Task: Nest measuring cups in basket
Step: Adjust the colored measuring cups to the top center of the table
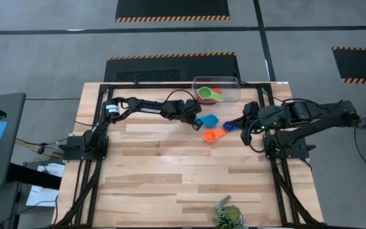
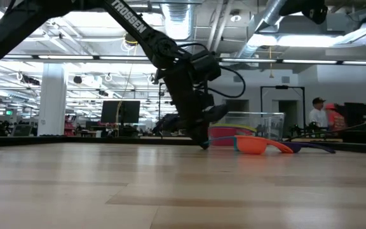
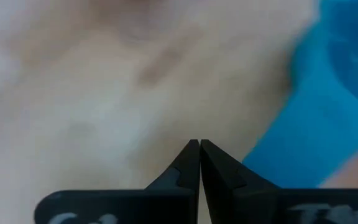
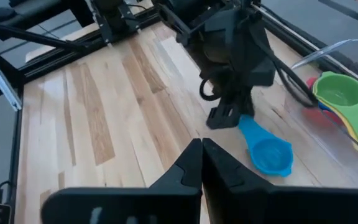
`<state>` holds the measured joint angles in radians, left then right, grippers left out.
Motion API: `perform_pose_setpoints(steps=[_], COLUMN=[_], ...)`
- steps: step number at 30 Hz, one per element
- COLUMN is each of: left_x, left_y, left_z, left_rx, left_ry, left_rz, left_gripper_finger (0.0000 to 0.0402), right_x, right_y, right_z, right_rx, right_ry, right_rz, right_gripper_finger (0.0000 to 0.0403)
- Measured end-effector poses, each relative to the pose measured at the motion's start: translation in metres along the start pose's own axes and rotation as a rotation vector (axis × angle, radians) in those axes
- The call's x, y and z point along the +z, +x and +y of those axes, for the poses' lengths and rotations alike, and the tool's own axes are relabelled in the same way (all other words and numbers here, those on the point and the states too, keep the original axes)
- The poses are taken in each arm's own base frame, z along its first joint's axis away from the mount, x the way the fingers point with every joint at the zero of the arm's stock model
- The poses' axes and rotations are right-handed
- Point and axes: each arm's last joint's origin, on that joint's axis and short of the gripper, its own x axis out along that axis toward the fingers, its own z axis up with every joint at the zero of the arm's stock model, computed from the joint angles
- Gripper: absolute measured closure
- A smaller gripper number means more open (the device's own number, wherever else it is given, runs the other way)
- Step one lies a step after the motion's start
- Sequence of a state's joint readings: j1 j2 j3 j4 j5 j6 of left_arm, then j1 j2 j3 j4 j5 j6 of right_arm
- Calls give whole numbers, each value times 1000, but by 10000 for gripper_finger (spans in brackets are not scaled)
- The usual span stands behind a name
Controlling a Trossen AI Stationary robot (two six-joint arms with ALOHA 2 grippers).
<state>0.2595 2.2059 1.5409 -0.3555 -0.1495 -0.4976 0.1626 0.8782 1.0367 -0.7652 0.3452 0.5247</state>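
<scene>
Fingers (image 3: pixel 199 163) of the left gripper (image 1: pixel 197 123) are clenched together on nothing, tips down beside the light blue cup's (image 1: pixel 210 120) handle; from above, the right gripper (image 1: pixel 245 118) waits near the dark blue cup (image 1: pixel 232 124), and the orange cup (image 1: pixel 213 135) lies on the wooden bench (image 1: pixel 170 172). The green cup (image 1: pixel 210 94) rests in the clear basket (image 1: pixel 216 90) at the far edge; cups beneath it are mostly hidden. At bench level, people stand far back in the lit room. The left wrist view is a blur of wood and blue. The right wrist view shows its own fingers (image 4: pixel 201 159) pressed shut.
</scene>
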Motion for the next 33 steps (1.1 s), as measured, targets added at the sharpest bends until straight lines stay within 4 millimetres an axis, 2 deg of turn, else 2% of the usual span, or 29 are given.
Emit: perform_pose_setpoints(steps=[4, 8, 14, 17, 22, 27, 30, 33], left_x=[-8, -17, -3, 2, 7, 6, 11, 10], left_y=[-3, -8, -17, -20, -24, -25, -27, -26], left_z=[-19, -35, -61, -66, -68, -66, -65, -64], left_rx=[-203, -296, -512, -521, -516, -327, -273, -250], left_ry=[29, 65, 83, 41, 12, 49, 92, 135], left_rz=[85, 125, -66, -140, -104, -136, -206, -202], left_gripper_finger=[402, 402, 401, 402, 401, 401, 401, 401], right_x=[-1, -1, -2, -1, -2, -2, -2, -2], right_y=[2, 1, 1, 1, 1, 1, 1, 3], right_z=[1, 0, 0, 0, 0, 0, 0, 0], right_rx=[-4, -8, -9, -10, -11, -11, -11, -14], right_ry=[-5, -7, -8, -8, -9, -9, -9, -11], right_rz=[9, 15, 17, 16, 18, 19, 19, 23], right_gripper_finger=[382, 385, 380, 379, 384, 381, 379, 380])
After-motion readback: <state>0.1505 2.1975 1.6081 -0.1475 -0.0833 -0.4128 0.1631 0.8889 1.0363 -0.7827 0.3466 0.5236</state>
